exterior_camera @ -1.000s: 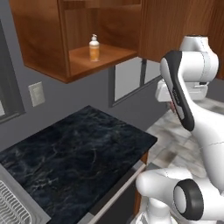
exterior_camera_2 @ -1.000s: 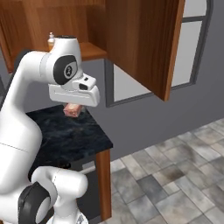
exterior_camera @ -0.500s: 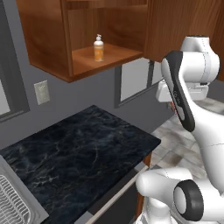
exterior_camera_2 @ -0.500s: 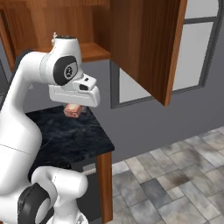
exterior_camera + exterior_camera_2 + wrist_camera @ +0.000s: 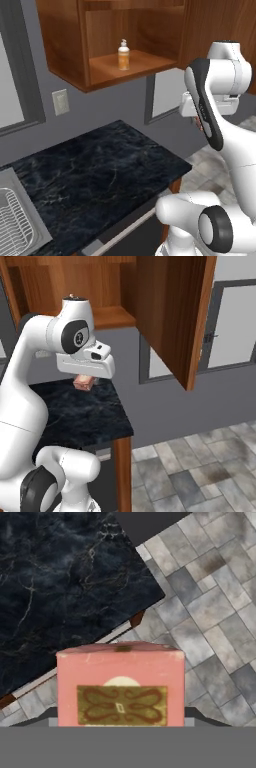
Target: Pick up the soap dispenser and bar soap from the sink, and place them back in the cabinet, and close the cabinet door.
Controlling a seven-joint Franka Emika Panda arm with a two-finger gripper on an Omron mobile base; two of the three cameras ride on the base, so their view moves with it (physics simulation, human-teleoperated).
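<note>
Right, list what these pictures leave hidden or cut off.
- Fingers: in the right base view the white hand hides them, so the grip itself cannot be checked there.
- Sink: cut by the left base view's lower left corner; part of its basin is out of frame.
- Cabinet door: handle not visible in the right base view.
- Soap dispenser: too small for label detail.

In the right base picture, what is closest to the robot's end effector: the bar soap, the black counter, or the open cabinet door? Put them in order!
1. The bar soap: right in the end effector, held under the hand.
2. The black counter: below the soap.
3. The cabinet door: swung open, off to the picture's right and higher up.
</note>
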